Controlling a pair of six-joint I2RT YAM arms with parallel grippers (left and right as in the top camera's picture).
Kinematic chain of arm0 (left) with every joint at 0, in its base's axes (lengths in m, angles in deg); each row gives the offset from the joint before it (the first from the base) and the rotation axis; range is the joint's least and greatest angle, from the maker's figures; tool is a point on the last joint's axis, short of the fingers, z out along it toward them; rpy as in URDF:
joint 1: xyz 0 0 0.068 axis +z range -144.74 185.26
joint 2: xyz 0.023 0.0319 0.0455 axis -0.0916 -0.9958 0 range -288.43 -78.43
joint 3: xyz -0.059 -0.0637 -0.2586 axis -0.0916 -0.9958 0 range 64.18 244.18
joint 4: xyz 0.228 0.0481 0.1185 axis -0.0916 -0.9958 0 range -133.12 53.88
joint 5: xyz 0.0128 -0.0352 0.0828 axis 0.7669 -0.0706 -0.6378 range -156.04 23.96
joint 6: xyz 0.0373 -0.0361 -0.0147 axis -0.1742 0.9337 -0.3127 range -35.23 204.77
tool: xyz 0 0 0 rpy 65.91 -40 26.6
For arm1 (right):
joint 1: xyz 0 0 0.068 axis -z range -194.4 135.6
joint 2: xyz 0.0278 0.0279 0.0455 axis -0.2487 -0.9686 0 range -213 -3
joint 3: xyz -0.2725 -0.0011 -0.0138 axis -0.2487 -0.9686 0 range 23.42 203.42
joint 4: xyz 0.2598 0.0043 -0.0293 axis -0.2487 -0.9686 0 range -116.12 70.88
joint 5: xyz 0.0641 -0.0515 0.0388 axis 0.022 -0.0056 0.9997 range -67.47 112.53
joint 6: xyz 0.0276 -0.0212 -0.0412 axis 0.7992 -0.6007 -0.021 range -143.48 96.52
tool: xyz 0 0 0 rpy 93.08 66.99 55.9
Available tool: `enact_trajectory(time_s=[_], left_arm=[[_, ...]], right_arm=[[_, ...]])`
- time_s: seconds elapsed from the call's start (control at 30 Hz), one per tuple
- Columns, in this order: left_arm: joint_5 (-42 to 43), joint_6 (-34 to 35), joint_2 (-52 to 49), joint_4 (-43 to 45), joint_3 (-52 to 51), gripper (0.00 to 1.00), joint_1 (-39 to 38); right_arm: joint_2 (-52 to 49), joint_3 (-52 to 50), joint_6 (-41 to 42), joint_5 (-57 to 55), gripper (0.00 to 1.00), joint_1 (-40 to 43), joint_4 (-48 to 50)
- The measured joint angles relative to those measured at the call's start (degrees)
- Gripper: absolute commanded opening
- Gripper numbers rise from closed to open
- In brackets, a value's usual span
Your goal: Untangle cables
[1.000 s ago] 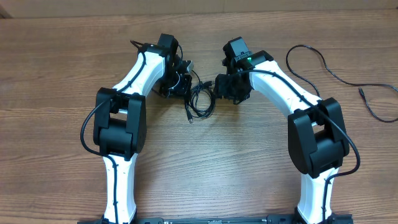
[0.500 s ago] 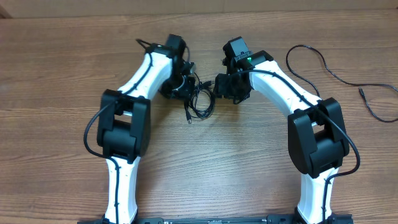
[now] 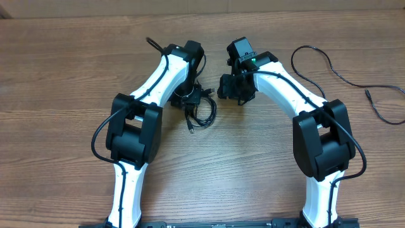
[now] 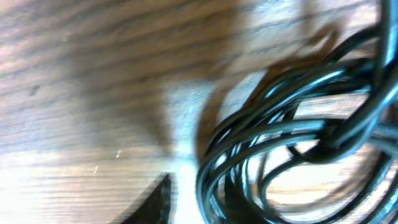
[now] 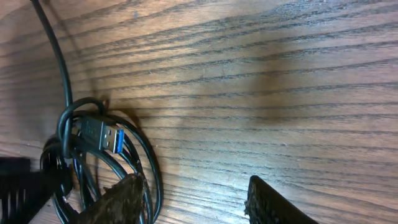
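The tangled black cables (image 3: pixel 202 113) lie in a small coil on the wooden table between my two arms. My left gripper (image 3: pixel 192 99) sits right over the coil's left side. The left wrist view is blurred: looped strands (image 4: pixel 292 134) fill its right half, some run past the two dark fingertips (image 4: pixel 155 204) that show, and the grip is unclear. My right gripper (image 3: pixel 229 88) stands open just right of the coil. Bare wood lies between its fingers, and its left finger (image 5: pixel 124 200) overlaps the cable loops (image 5: pixel 151 163). A blue-tipped USB plug (image 5: pixel 102 135) rests in the coil.
A separate long black cable (image 3: pixel 329 63) trails loose across the table's far right, ending in a small plug (image 3: pixel 368 93). A single strand (image 5: pixel 56 50) runs away from the coil in the right wrist view. Both white arms flank the coil.
My left gripper has turned and moved slightly toward the near side, staying over the coil. The coil has shifted slightly toward the near side. The right arm has stayed put.
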Motion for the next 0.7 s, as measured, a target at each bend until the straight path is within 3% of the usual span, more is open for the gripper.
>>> enact_trajectory(time_s=[0.07, 0.27, 0.37, 0.7], left_arm=[[0.5, 1.27, 0.02, -2.91, 1.29, 0.59, 0.48], [3.87, 2.91, 0.11, -9.6, 1.92, 0.42, 1.64], [4.72, 4.39, 0.11, -11.34, 1.92, 0.38, 1.81], [5.68, 13.03, 0.13, -7.72, -1.44, 0.34, 1.79]], right_arm=[[0.0, 0.0, 0.0, -0.07, 0.53, 0.0, 0.0], [0.0, 0.0, -0.04, 0.02, 0.52, 0.0, 0.02], [0.0, 0.0, -0.02, 0.04, 0.52, -0.02, 0.02], [0.0, -1.09, -0.02, 0.15, 0.53, -1.84, 3.13]])
